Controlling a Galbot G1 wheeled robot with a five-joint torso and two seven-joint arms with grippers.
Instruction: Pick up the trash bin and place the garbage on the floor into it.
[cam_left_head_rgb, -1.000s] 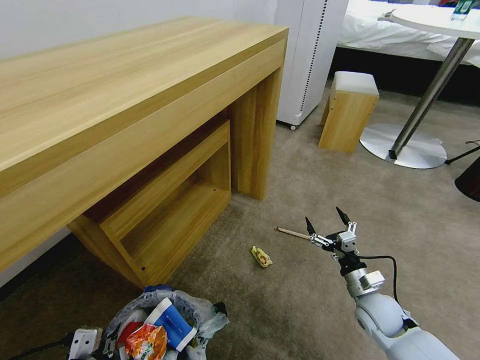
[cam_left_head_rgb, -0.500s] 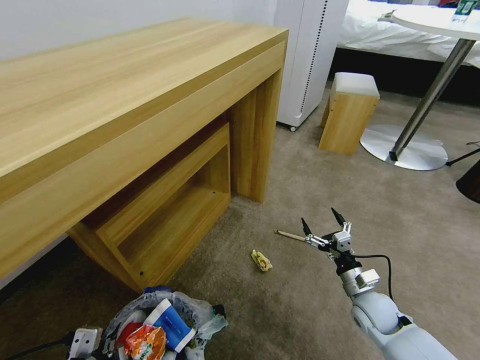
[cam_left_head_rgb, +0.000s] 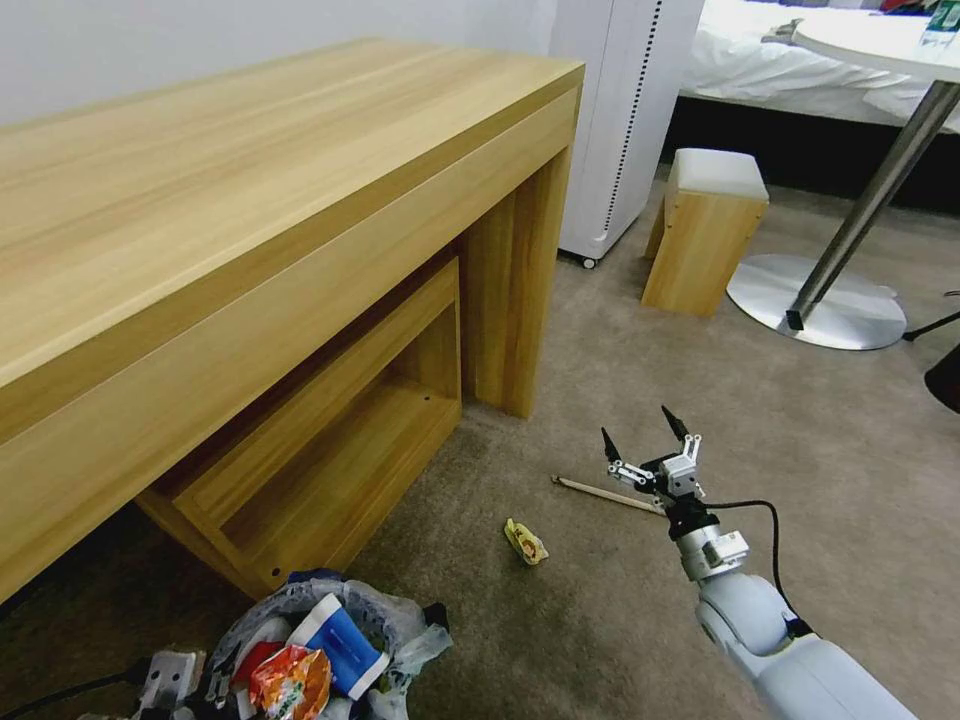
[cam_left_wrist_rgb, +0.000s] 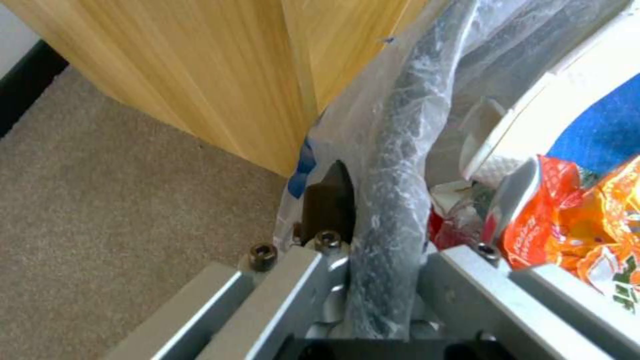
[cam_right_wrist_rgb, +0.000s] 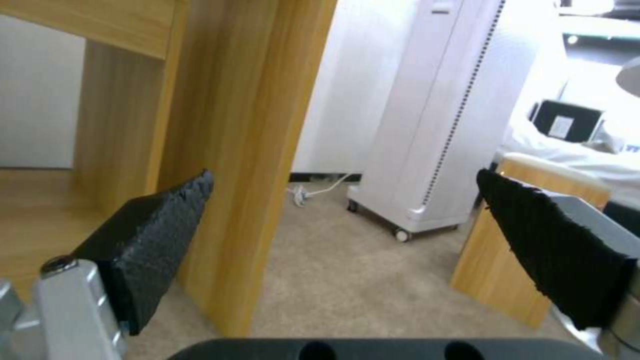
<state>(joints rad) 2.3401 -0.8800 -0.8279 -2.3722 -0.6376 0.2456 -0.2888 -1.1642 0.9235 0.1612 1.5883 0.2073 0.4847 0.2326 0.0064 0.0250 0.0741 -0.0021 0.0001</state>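
above the thin wooden stick (cam_left_head_rgb: 608, 494), right claw (cam_left_head_rgb: 641, 434) spread wide, empty, left claw (cam_left_wrist_rgb: 383, 260) clamping trash bin (cam_left_wrist_rgb: 393, 165) rim

Trash bin (cam_left_head_rgb: 300, 610): dark frame under crinkly, translucent plastic film. Garbage inside: glossy orange wrapper (cam_left_head_rgb: 292, 680), smooth blue-white carton (cam_left_head_rgb: 340, 640). Floor (cam_left_head_rgb: 600, 620): matt short-pile carpet. Stick (cam_left_head_rgb: 605, 494): bare wood. Desk (cam_left_head_rgb: 230, 200): smooth light wood grain. Right gripper (cam_left_head_rgb: 640, 440): bare metal body with black ribbed pads (cam_right_wrist_rgb: 153, 245). Left gripper (cam_left_wrist_rgb: 387, 280): brushed metal.
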